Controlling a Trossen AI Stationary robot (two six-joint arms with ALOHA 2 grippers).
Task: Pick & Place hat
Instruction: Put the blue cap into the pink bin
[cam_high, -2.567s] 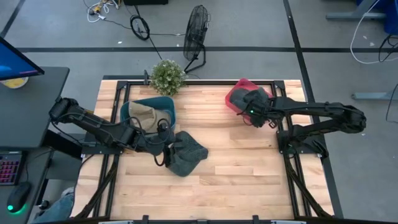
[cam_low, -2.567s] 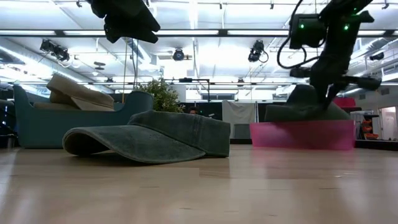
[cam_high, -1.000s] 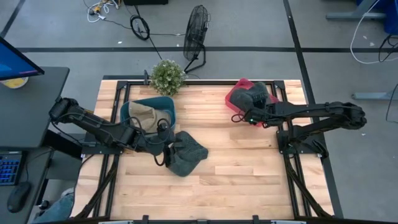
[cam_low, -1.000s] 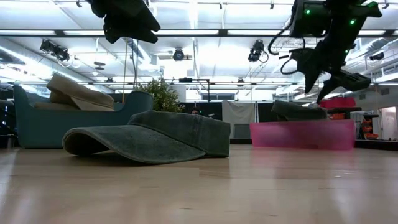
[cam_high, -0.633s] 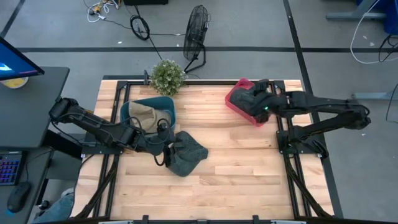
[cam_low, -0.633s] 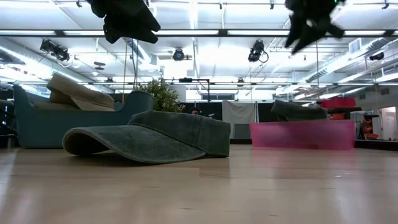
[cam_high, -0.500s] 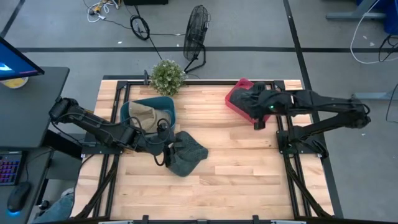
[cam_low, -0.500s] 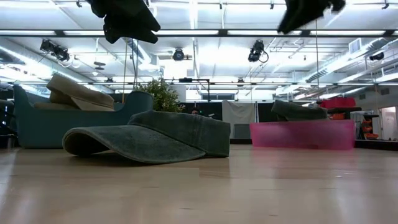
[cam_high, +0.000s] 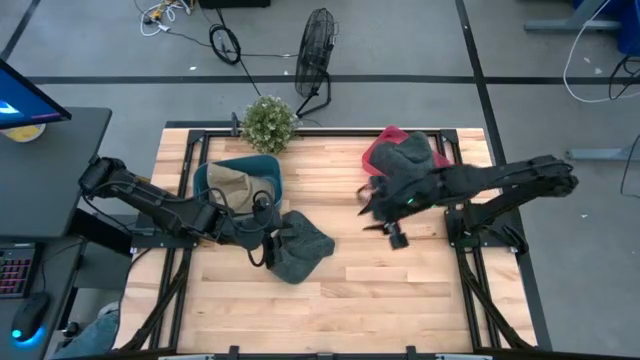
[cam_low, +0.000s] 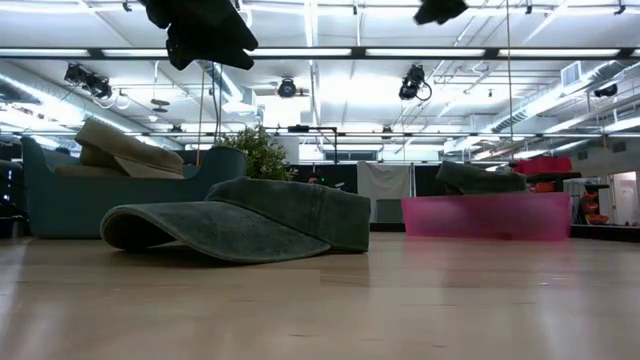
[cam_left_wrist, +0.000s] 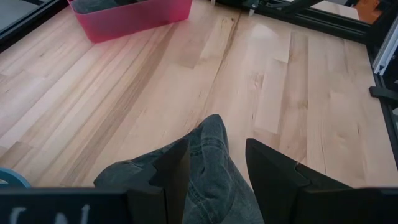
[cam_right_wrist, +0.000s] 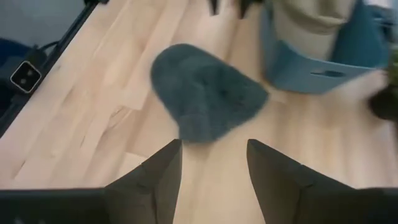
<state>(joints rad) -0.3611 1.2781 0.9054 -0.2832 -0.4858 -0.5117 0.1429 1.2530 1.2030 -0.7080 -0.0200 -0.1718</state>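
Note:
A dark grey-green hat lies flat on the wooden table left of its middle, brim down on the boards. My left gripper hangs open above the hat's left part; the hat shows below the gap between its fingers. My right gripper is open with nothing between its fingers, in the air near the table's middle, and faces the hat. A second dark hat rests in the pink bin at the far right.
A teal bin with a tan hat stands at the far left, just beyond the grey-green hat. A potted plant sits at the far edge. Bare boards lie along the near half of the table.
My right gripper has risen from the pink bin, out of the top of the low view, and swung toward the table's left and near side, toward the grey-green hat. The dark hat stays in the pink bin.

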